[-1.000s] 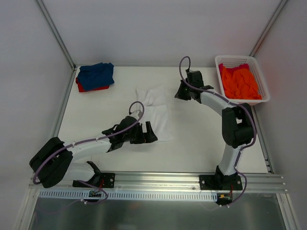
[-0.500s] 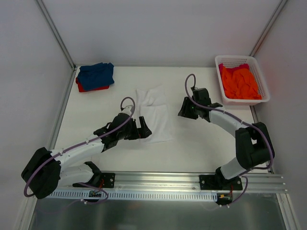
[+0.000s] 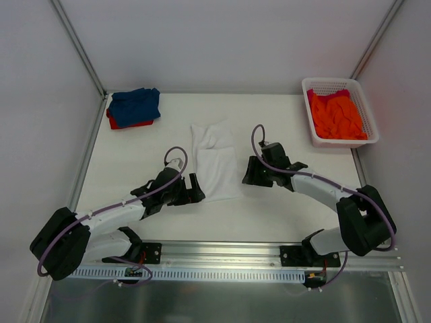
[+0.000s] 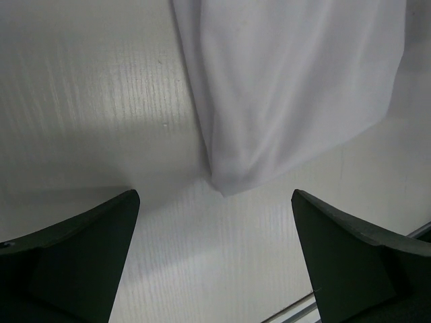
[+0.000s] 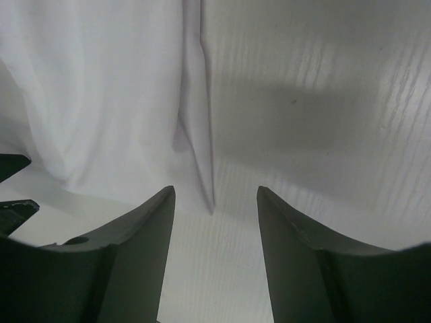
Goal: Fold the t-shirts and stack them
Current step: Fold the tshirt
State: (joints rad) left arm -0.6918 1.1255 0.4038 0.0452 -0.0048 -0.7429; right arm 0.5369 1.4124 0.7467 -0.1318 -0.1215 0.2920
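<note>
White t-shirt (image 3: 215, 161) lies long axis near-to-far, left gripper (image 3: 196, 189) and right gripper (image 3: 248, 173) released.

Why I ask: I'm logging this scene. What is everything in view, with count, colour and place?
white t-shirt: 1, white, flat at the middle of the table
blue t-shirt: 1, blue, folded, far left corner, on top of the red one
red t-shirt: 1, red, under the blue one, only its edge showing
orange t-shirt: orange, bunched in the basket; count cannot be told
basket: 1, white plastic lattice, far right corner
table: 1, white
left gripper: 1, black, open, at the white t-shirt's near left corner
right gripper: 1, black, open, beside the white t-shirt's right edge
</note>
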